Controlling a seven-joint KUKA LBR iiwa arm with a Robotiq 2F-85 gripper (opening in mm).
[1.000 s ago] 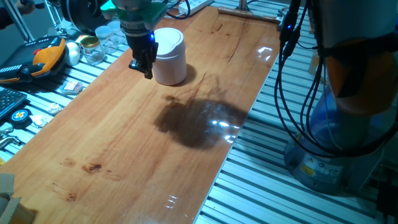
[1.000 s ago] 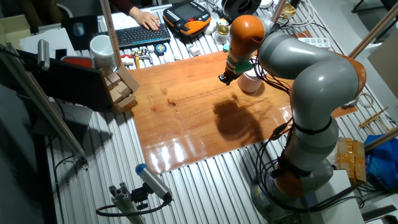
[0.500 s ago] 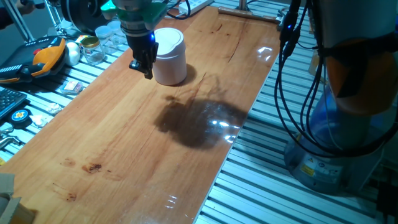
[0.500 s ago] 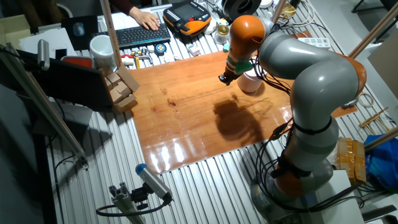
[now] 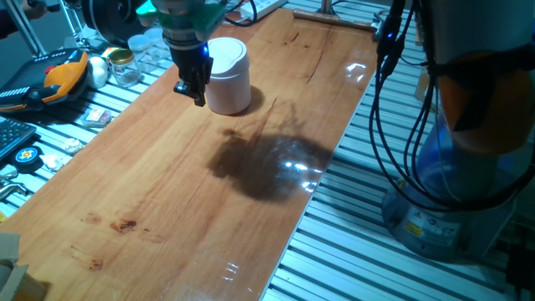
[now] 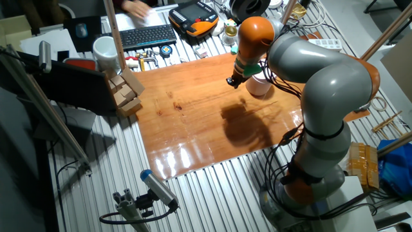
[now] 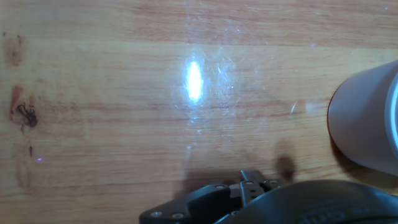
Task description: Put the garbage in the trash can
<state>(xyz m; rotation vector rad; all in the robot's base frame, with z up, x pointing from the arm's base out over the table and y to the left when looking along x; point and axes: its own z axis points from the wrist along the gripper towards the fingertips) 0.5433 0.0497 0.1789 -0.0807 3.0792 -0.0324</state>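
The trash can (image 5: 227, 75) is a small white bin with a domed lid, standing at the far left of the wooden table. It also shows in the other fixed view (image 6: 260, 84) and at the right edge of the hand view (image 7: 367, 124). My gripper (image 5: 191, 91) hangs just left of the bin, close beside its wall and well above the table; it also shows in the other fixed view (image 6: 232, 80). Its two black fingertips are shut with nothing between them. The garbage, a crumpled white wad, is not in view in any frame.
Clear glass jars (image 5: 138, 57), an orange-and-black handset (image 5: 63, 73) and flat paper scraps (image 5: 99, 115) lie off the table's left edge. A keyboard (image 6: 145, 37), a white mug (image 6: 103, 48) and wooden blocks (image 6: 125, 90) stand around the near left corner. Cables (image 5: 393, 100) hang at the right.
The arm and the bin have not moved. In the other fixed view a person's hand at the keyboard has shifted.
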